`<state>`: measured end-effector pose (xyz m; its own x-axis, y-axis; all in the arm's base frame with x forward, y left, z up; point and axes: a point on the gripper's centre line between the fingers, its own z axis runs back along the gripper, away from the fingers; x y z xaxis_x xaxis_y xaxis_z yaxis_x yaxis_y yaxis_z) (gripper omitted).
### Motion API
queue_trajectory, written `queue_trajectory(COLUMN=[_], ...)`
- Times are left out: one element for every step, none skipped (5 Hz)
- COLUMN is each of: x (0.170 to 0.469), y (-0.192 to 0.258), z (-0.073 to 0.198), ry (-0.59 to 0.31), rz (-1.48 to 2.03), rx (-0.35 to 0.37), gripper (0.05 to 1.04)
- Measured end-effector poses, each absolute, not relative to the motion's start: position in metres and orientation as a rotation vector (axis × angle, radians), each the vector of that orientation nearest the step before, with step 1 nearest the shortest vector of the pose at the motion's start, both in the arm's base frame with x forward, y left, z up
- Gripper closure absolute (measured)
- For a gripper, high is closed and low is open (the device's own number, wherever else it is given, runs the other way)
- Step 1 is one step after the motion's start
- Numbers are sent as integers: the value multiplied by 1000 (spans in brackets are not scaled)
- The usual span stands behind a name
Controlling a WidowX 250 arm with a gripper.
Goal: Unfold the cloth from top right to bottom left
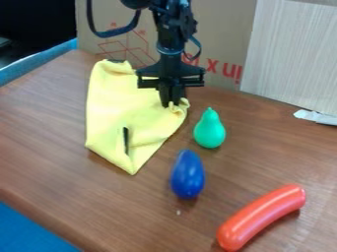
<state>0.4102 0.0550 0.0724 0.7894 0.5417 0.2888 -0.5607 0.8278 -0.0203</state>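
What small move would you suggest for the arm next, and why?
Probably a slight lift: the gripper seems to pinch the yellow cloth near its upper right corner, where the fabric bunches, and raising that part should ready it to go toward the bottom left.

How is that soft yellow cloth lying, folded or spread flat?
Partly folded: the yellow cloth has a slanting lower-right edge, overlapping layers near its bottom corner, and fabric bunched at the black two-finger gripper.

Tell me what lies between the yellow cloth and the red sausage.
In the camera view, the blue egg-shaped toy lies between the yellow cloth and the red sausage, touching neither.
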Motion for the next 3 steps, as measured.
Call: queue_trajectory(x=[405,399,394], y=[66,76,92], z=[77,89,101], ry=[-268,-262,-277], rz=[610,614,602], rx=[38,3,-37], gripper=[1017,1019,1019])
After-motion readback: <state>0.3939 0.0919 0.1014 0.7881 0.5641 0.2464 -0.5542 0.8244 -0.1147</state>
